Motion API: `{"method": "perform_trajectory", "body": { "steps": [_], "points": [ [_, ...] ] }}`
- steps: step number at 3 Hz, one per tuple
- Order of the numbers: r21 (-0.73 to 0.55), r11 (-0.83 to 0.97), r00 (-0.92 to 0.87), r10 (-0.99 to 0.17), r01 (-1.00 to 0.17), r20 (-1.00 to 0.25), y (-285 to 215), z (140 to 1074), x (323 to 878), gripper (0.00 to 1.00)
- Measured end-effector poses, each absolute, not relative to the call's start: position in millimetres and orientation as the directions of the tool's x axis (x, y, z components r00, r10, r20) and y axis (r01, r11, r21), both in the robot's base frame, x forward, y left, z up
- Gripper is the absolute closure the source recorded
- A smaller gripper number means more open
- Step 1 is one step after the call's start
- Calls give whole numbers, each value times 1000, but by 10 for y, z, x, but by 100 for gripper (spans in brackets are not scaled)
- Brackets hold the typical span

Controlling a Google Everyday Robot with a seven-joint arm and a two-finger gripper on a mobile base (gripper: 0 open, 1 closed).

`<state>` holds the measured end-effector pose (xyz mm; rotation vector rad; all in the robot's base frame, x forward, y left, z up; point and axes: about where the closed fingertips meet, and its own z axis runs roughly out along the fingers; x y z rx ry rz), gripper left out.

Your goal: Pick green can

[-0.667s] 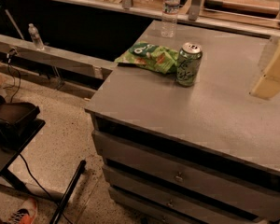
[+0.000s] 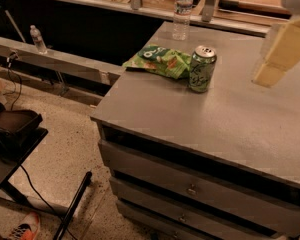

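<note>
The green can (image 2: 202,68) stands upright on the grey cabinet top (image 2: 225,119), a light-green soda can with a silver top and dark script lettering. It touches the right edge of a flat green snack bag (image 2: 159,60). My gripper (image 2: 282,46) is at the upper right, a pale yellow blurred shape hanging above the cabinet top, well to the right of the can and apart from it.
A clear plastic water bottle (image 2: 182,11) stands at the back of the cabinet top. A second small bottle (image 2: 37,39) sits on a ledge at the left. Drawers (image 2: 190,189) face front below. A dark stand (image 2: 15,134) and cables are on the floor at the left.
The view has not shifted. The gripper sits a little higher and further left in the picture; the can and the bag have not moved on the cabinet.
</note>
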<state>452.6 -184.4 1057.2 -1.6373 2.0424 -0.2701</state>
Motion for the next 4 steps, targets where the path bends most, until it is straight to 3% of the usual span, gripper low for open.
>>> {"method": "perform_trajectory", "body": {
  "steps": [2,4],
  "points": [
    [-355,336,-239,-926,-872,-291,-1901,10187,5691,0],
    [-249,439,-365,-884,-863,-292,-1945,9431,6243,0]
  ]
}}
